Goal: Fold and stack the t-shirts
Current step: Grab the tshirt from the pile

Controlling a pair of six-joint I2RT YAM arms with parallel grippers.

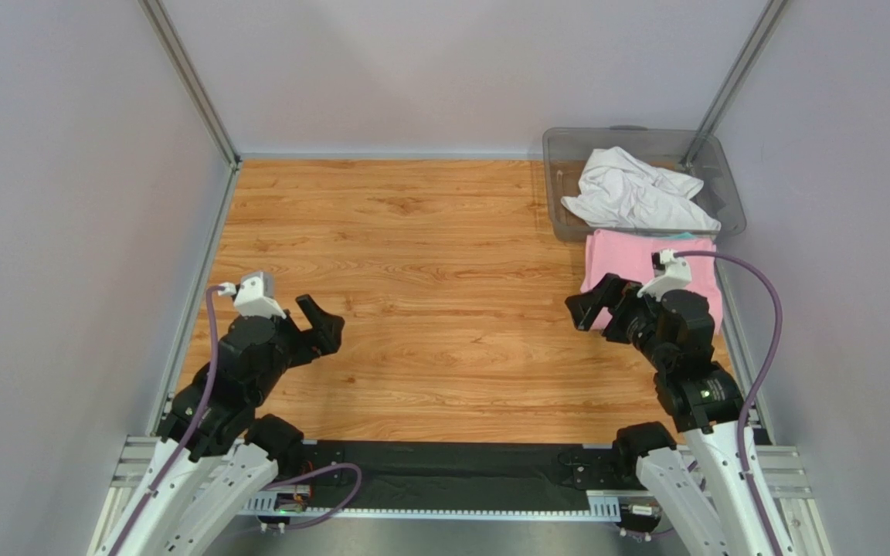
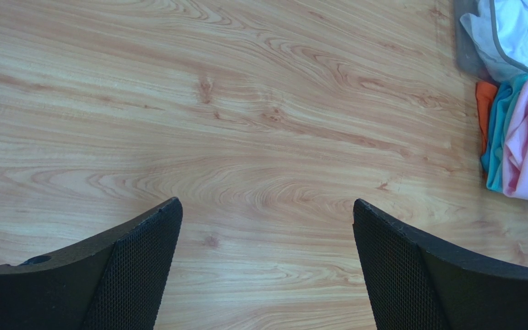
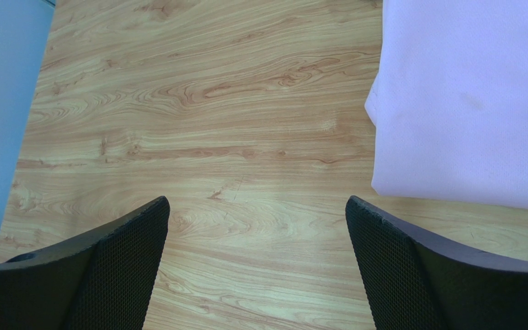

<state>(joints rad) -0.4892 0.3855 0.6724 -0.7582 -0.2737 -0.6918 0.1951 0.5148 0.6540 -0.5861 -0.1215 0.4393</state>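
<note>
You are looking at the pink t-shirt (image 1: 645, 257) lying folded on the table (image 1: 415, 255), just beyond your right pincer (image 1: 592, 304) and to its outer side. From above, the wrist is covering the shirt's near part, and the right wrist view is cutting it off at the frame edge. Under it, a teal t-shirt (image 2: 497, 130) is showing only as a thin edge in the left wrist view. Beside that edge is an orange strip (image 2: 484, 110) that you cannot identify. Farther beyond the right pincer, the white t-shirt (image 1: 635, 191) is lying crumpled in the clear bin (image 1: 563, 151); its tag is too small to make out. Both pincers are hovering spread wide, gripping nothing. Your left pincer (image 1: 324, 327) is sitting well apart from all the shirts, across the table.
</note>
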